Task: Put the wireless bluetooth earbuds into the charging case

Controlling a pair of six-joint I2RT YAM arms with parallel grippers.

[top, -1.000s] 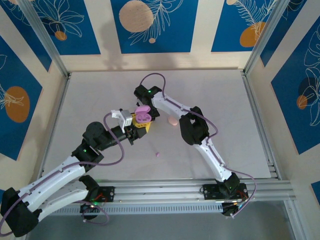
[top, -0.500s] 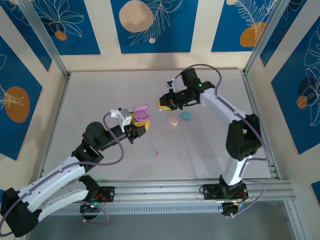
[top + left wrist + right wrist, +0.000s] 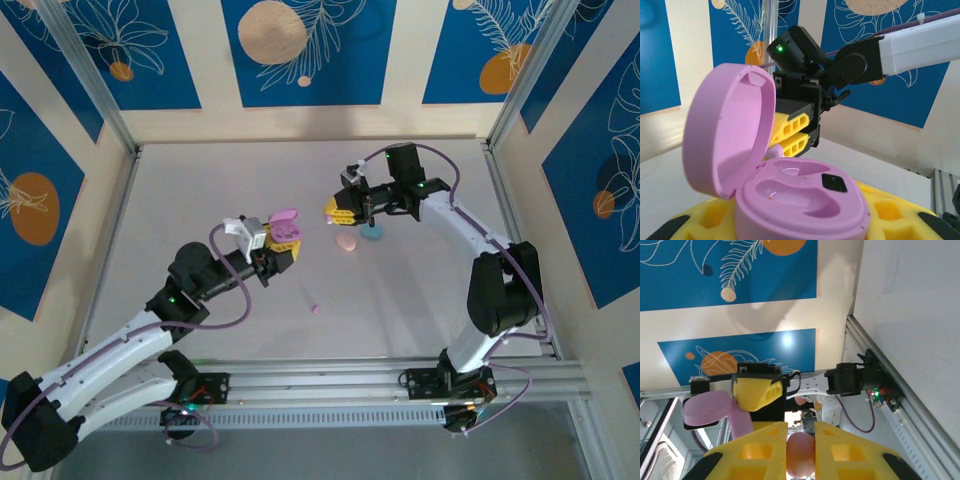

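Note:
My left gripper (image 3: 283, 244) is shut on an open pink charging case (image 3: 800, 200), held above the table with its lid (image 3: 727, 130) tipped back. Both wells look empty. My right gripper (image 3: 337, 210) hovers a short way right of the case, its yellow fingers (image 3: 792, 135) pointing at it. It is shut on a small pink earbud (image 3: 801, 455), pinched between the pads. In the left wrist view that earbud (image 3: 774, 150) shows just behind the case's hinge. Another tiny purple earbud (image 3: 315, 309) lies on the table nearer the bases.
A closed pink oval case (image 3: 346, 242) and a light blue one (image 3: 373, 232) lie on the table just under the right gripper. Metal rails and walls frame the grey table (image 3: 200, 180).
The right arm has risen from low by the table, beneath the open case, and swung to the back right; its gripper now stands to the right of the case. The left arm has stayed put with the case.

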